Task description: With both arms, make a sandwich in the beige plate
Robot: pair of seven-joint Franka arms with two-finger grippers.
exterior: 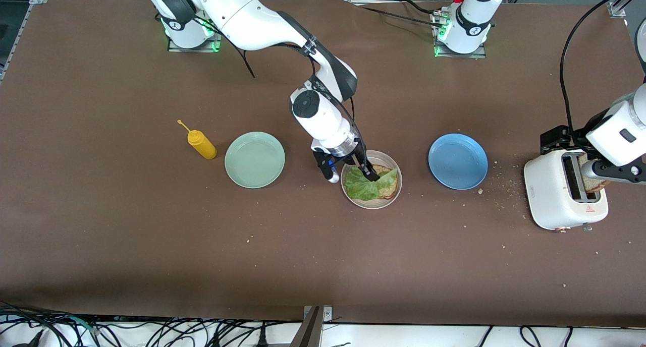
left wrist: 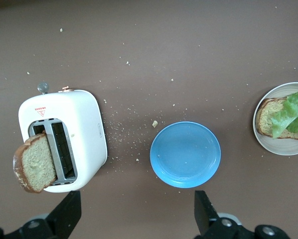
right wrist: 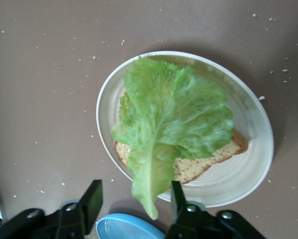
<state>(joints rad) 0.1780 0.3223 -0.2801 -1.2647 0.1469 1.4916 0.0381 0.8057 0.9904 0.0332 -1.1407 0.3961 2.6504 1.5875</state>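
The beige plate [exterior: 371, 204] holds a bread slice [exterior: 388, 188] with a lettuce leaf [exterior: 366, 184] lying lengthwise across it, stem toward the right hand [exterior: 371, 174], spread wide above. The left hand [left wrist: 136, 211], open, hovers over the toaster [exterior: 560, 195].

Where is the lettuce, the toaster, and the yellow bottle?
lettuce leaf [right wrist: 174, 119], right wrist view, middle of the green leaf lying on the bread.
toaster [left wrist: 84, 127], left wrist view, bare white top beside the slots.
yellow bottle [exterior: 202, 145], front view, middle of the bottle's body.
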